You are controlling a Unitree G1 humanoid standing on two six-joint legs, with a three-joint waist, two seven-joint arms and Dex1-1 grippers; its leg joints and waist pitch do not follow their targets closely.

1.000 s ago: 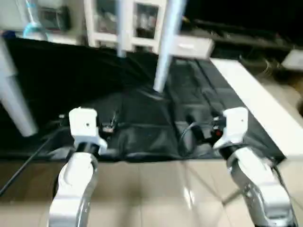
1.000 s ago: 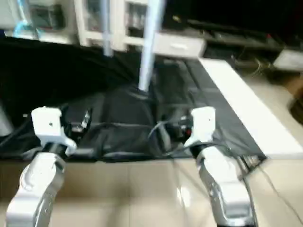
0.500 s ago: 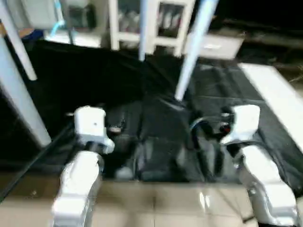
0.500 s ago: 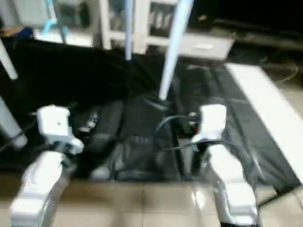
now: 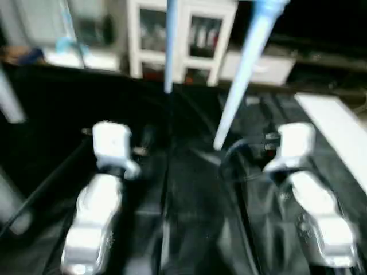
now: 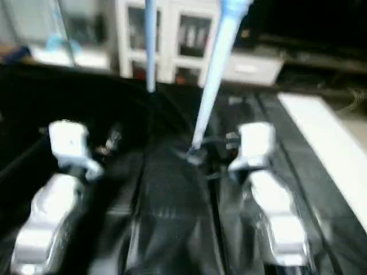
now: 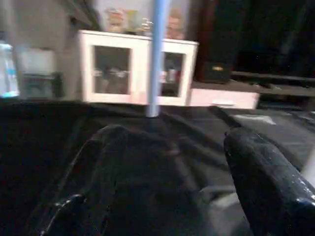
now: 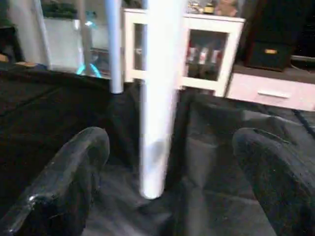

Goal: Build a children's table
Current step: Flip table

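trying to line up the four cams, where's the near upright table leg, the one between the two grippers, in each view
Left eye view: near leg slants down from the top edge, right of centre.
Right eye view: centre, same slant.
Left wrist view: cannot tell; one thin leg stands ahead.
Right wrist view: thick, close, centre.
Shared landmark: white glass-door cabinet.

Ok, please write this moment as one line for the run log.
left gripper: open, empty | right gripper: open, empty, facing a table leg | legs: standing upright on the black cloth | white cabinet behind
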